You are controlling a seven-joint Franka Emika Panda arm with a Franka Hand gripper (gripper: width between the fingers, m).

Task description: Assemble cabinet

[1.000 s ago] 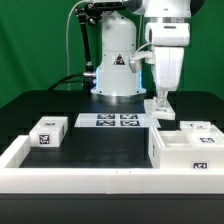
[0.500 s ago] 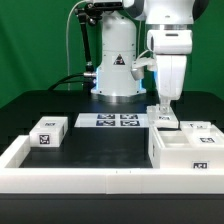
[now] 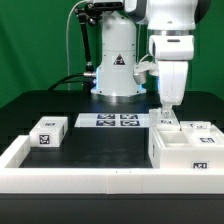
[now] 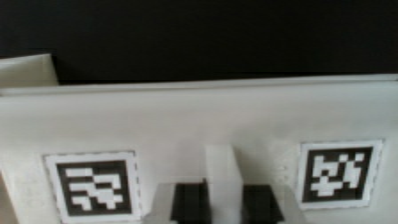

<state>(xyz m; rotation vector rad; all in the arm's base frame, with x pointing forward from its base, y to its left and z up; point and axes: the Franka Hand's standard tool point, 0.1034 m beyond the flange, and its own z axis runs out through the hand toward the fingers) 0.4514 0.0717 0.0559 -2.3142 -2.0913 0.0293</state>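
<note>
The cabinet is the large white open box with square tags at the exterior view's right. My gripper hangs just behind the cabinet's far-left corner and is shut on a small white tagged part. In the wrist view this part fills the frame as a white panel with two tags. My dark fingers clamp a thin white rib between them. A small white tagged drawer block lies at the exterior view's left.
The marker board lies flat in front of the robot base. A long low white rail runs along the front and up the left side. Another white tagged piece sits on top of the cabinet's right half.
My gripper has moved toward the exterior view's right with the small white part in it, closer to the cabinet. Nothing else has moved.
</note>
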